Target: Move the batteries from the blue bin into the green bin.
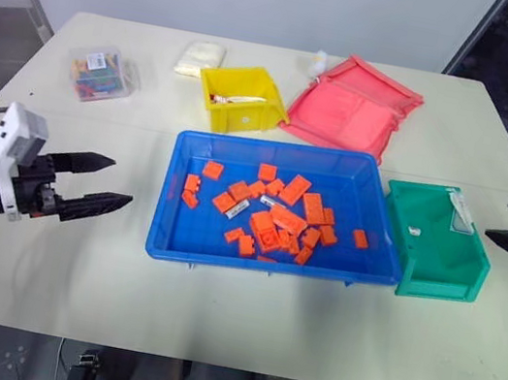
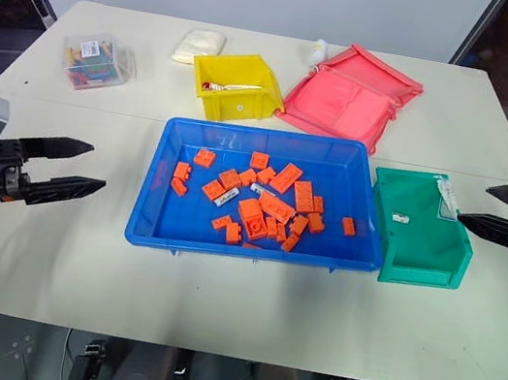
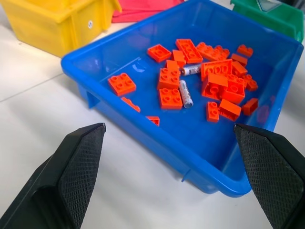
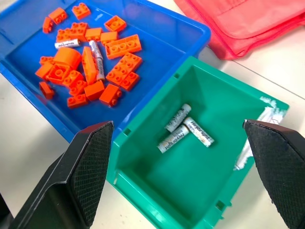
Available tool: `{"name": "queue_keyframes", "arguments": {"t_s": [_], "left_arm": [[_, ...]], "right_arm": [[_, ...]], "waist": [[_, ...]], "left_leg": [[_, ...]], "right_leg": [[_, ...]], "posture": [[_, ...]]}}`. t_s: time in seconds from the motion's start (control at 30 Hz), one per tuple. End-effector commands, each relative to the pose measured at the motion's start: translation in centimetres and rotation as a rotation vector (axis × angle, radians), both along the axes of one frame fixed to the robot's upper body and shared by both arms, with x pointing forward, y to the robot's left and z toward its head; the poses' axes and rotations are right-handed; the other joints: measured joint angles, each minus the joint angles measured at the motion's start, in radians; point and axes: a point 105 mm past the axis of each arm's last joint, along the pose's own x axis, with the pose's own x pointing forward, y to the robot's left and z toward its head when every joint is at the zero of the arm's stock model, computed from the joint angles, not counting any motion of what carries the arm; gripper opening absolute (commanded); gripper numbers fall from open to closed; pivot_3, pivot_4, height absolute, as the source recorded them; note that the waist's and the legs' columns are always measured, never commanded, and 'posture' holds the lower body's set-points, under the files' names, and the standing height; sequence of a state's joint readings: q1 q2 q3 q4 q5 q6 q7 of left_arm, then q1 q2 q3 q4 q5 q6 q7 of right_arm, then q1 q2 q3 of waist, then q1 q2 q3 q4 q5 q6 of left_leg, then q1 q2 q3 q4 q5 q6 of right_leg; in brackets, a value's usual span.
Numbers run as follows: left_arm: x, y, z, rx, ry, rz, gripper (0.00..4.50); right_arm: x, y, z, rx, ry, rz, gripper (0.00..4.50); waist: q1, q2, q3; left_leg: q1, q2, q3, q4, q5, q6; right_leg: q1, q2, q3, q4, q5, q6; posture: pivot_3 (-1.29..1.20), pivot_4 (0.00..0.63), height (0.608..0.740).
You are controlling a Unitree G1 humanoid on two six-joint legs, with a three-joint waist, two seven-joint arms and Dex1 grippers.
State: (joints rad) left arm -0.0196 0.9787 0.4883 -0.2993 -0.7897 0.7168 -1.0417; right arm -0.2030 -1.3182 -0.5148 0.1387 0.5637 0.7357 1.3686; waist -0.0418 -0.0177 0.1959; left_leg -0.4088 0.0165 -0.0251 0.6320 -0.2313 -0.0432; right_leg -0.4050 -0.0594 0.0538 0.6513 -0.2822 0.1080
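batteries (image 3: 186,93) hemmed by orange bricks (image 3: 170,98) | yellow bin (image 1: 243,98) behind | both jaws wide, empty

1. My head's two eye views look forward and down over the table (image 1: 73,266); both share the whole layout, the blue bin (image 1: 177,236) at centre and the green bin (image 1: 445,278) to my right.
2. My left wrist view looks along my left gripper (image 3: 171,179), close to the near corner of the blue bin, the batteries (image 3: 186,93) among orange bricks (image 3: 170,98).
3. My right wrist view looks steeply down between the fingers (image 4: 90,167) of my right gripper (image 4: 183,174), close above the green bin.
4. Both wrist views share the blue bin's contents.
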Motion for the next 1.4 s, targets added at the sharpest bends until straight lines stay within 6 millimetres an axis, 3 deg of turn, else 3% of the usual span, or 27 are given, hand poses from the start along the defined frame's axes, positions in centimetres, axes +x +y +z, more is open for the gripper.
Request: {"name": "queue_keyframes", "arguments": {"t_s": [0.03,1.07,1.23,1.4], "left_arm": [[0.0,0.0,0.8,0.046,-0.044,-0.018,4.5],[0.4,-0.6,0.3,0.048,-0.056,-0.01,4.5],[0.6,-0.8,0.7,0.043,-0.078,-0.008,4.5],[1.0,-0.8,0.9,0.066,-0.114,0.013,4.5]], "right_arm": [[-0.3,-0.3,1.5,-0.028,-0.051,0.003,4.46],[1.0,0.2,1.2,-0.055,-0.077,0.025,4.46],[2.0,3.1,2.2,-0.047,-0.135,0.113,4.46],[4.3,8.7,2.1,-0.072,-0.233,0.233,4.46]], "waist": [[0.0,0.0,0.0],[-0.001,0.0,0.0],[-0.003,0.0,0.0],[-0.003,0.0,0.0]], "left_leg": [[0.0,0.0,0.0,0.0,0.0,0.0],[0.0,0.0,0.0,0.0,0.0,0.0],[0.001,0.0,0.0,0.0,0.0,0.0],[0.001,0.0,0.0,0.001,0.0,0.0]], "right_leg": [[0.0,0.0,0.0,0.0,0.0,0.0],[0.0,0.0,0.0,0.001,0.0,0.0],[0.0,0.0,0.0,0.001,0.0,0.0],[0.0,0.0,0.0,0.002,0.0,0.0]], "posture": [[0.0,0.15,0.74],[0.0,0.15,0.74],[0.0,0.15,0.74],[0.0,0.15,0.74]]}}
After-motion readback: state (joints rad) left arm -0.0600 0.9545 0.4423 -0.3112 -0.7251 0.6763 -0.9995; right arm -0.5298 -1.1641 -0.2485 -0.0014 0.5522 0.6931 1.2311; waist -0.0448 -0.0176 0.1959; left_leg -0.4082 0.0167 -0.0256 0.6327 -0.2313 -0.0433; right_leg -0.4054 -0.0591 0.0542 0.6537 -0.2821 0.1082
